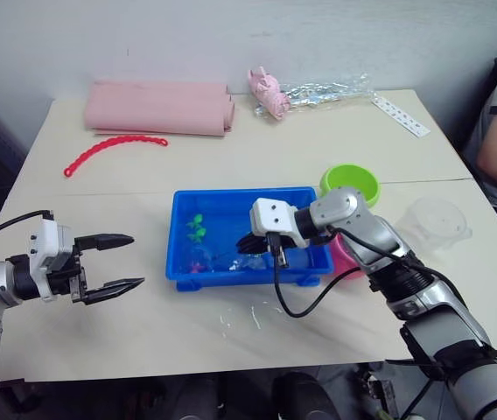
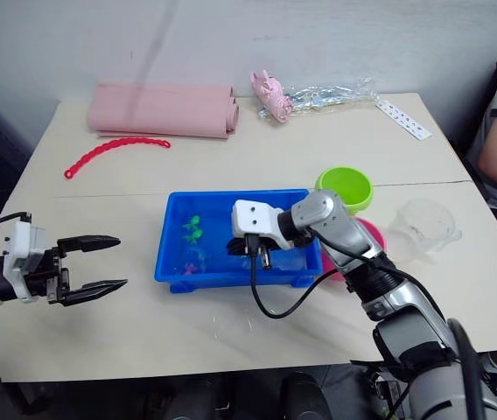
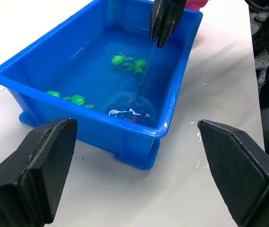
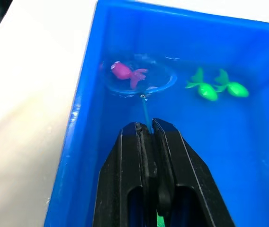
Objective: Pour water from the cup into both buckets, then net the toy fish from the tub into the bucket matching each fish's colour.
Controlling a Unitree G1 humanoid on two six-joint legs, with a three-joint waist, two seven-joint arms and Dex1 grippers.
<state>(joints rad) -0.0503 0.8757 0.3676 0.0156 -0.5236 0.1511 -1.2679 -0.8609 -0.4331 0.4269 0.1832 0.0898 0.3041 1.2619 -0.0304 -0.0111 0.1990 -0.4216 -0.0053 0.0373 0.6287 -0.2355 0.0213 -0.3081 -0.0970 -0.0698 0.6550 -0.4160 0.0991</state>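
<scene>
On the pale table the blue tub (image 1: pixel 244 203) sits mid-way, and my right gripper (image 4: pixel 146 130), pinched shut on the net handle (image 4: pixel 145 109), has a pink fish (image 4: pixel 125 72) in the hoop straight ahead; my left gripper (image 1: pixel 113 261) waits open.

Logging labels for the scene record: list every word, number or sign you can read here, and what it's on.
No text can be read in any view.
White strip at the table's far right: dark marks along it, too small to read.
Clear wrapper by the pink toy: nothing legible.
Cup, tub, green bucket: no readable markings.
</scene>
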